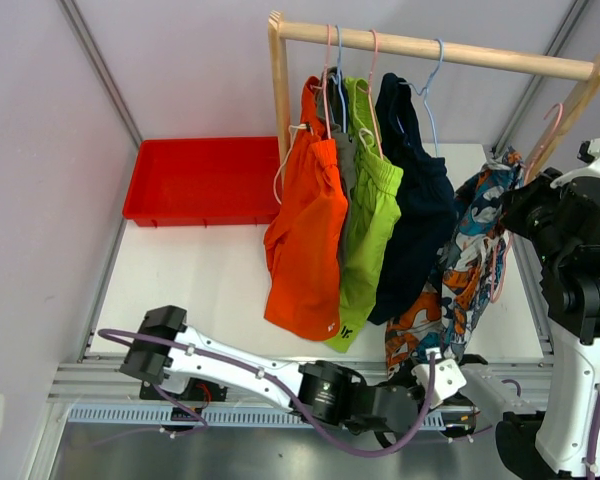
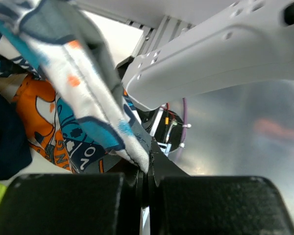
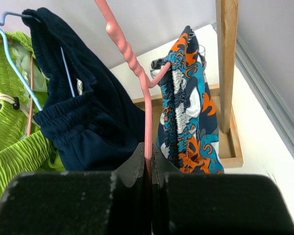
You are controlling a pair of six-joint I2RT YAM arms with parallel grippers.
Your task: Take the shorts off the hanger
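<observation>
The print shorts [image 1: 460, 270], patterned blue, orange and white, were hung by the gathered waistband on a pink hanger [image 3: 147, 98] near the right post of the rack [image 1: 430, 45]. To their left were hung the navy shorts [image 1: 415, 200], lime shorts [image 1: 365, 220], grey shorts [image 1: 345, 155] and orange shorts [image 1: 305, 230]. The print hem was clenched in the left tool [image 2: 146, 169], and the hanger wire in the right tool [image 3: 149, 156]. Bare white desk [image 1: 200, 280] lay left of the clothes, a red tray [image 1: 200, 180] at its far left. Grey walls stood behind.
</observation>
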